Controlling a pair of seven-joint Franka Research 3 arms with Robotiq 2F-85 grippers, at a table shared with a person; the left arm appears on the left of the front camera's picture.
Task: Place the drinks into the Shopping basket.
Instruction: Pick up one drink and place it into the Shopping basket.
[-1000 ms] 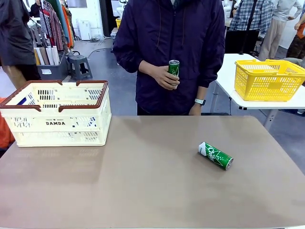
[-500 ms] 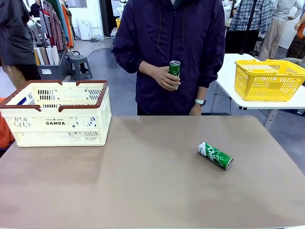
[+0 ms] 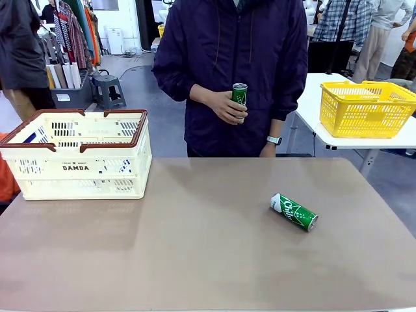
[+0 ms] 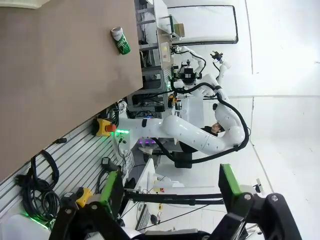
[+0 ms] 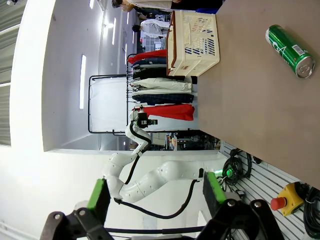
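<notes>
Here, a lying green can (image 3: 294,212) rests on its side on the right part of the worktop (image 3: 195,253), its silver end turned toward the near right. A held green can (image 3: 238,95) stands upright in the person's hand (image 3: 224,106), at chest height beyond the far edge and off the worktop. The Shopping basket (image 3: 78,168) stands at the far left of the worktop, well apart from the lying green can.

The left fingers (image 4: 110,189) are spread wide with nothing between them. In the left wrist view the lying green can (image 4: 120,40) shows far off near the worktop's edge, well apart from them. The right fingers (image 5: 96,194) are likewise spread wide and grip nothing. In the right wrist view the lying green can (image 5: 290,44) is well apart from them, with the Shopping basket (image 5: 192,45) farther along the worktop. Neither pair of fingers touches a can or the basket.
</notes>
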